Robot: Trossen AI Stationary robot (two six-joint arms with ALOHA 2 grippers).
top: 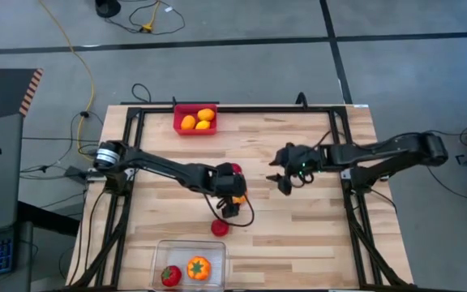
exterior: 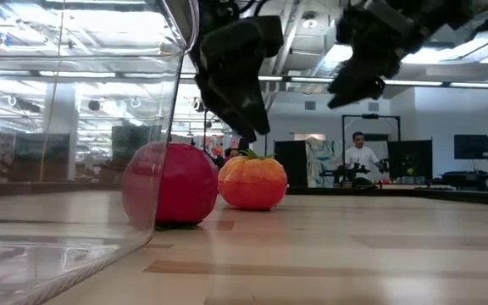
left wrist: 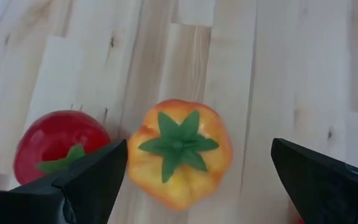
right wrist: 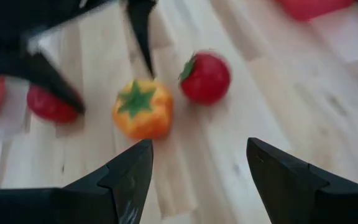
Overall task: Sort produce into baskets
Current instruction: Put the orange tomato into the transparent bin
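On the left side I see the left hand [top: 232, 197] hanging over the middle of the worktop [top: 314, 235], with its fingers [left wrist: 89, 177] apart and nothing between them. Directly under it sits an orange vegetable with a green stem [left wrist: 180, 152]; it stands upright on the wood, its stem pointing up to the wrist camera. It is almost round, so I cannot give it a long axis. Just beside it, on the far side, lies a red tomato [top: 234, 169], its green leaf [left wrist: 59, 160] tilted to one side. Another red piece [top: 219, 228] rests nearer, between the left hand and the clear basket [top: 159, 251]. That basket stands at the near edge and holds a red piece [top: 170, 276] and an orange one with green stem [top: 199, 268]. The red basket [top: 177, 123] at the far edge holds plain orange pieces [top: 197, 119]. On the right, the right hand [top: 283, 177] hovers above the worktop, fingers [right wrist: 126, 174] apart, empty.
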